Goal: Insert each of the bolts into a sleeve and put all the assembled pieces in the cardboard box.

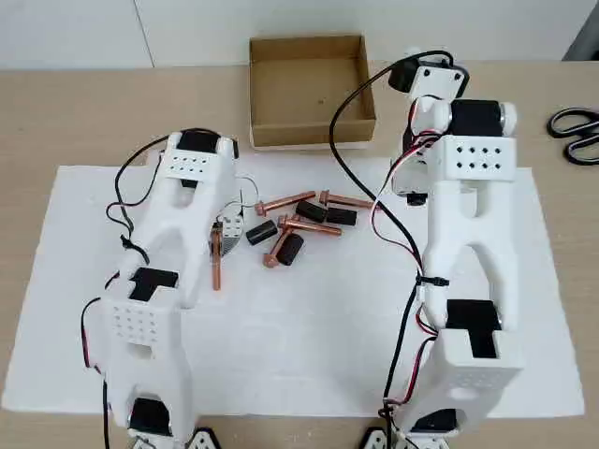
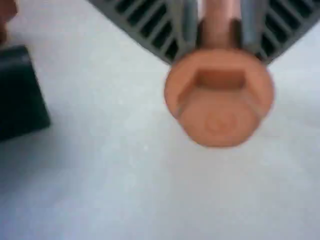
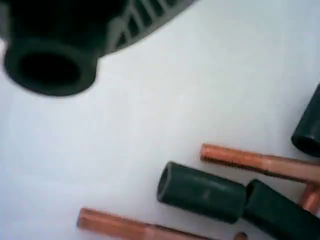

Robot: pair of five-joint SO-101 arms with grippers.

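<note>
On the left of the white sheet [image 1: 309,346], the left gripper [image 2: 218,22] is shown clamped on a copper bolt [image 2: 218,100]. The shaft is pinched between the two ribbed jaws, and the flanged hexagonal head is turned toward the wrist camera. In the high view this bolt is seen just beside the left arm, lying lengthwise toward the near edge of the sheet. Whether it touches the sheet cannot be told.

On the right, the right gripper [image 3: 85,22] is shown closed on a black sleeve [image 3: 50,67]. The sleeve's open round end is presented to the wrist camera, and the sleeve is held above the sheet, apart from the pieces lying there.

Between the arms, loose bolts [image 1: 285,202] and loose sleeves [image 1: 261,232] are gathered in a small cluster, several touching or crossing one another. One sleeve at the near side of the cluster is seen with a copper end at its mouth.

The box [image 1: 265,89] is placed at the far edge of the sheet, between the arms, with its top open. The sheet is spread on a wooden table [image 1: 94,112], and black-handled scissors [image 1: 576,126] are seen at the table's far right edge, well apart from the bolts and sleeves.
</note>
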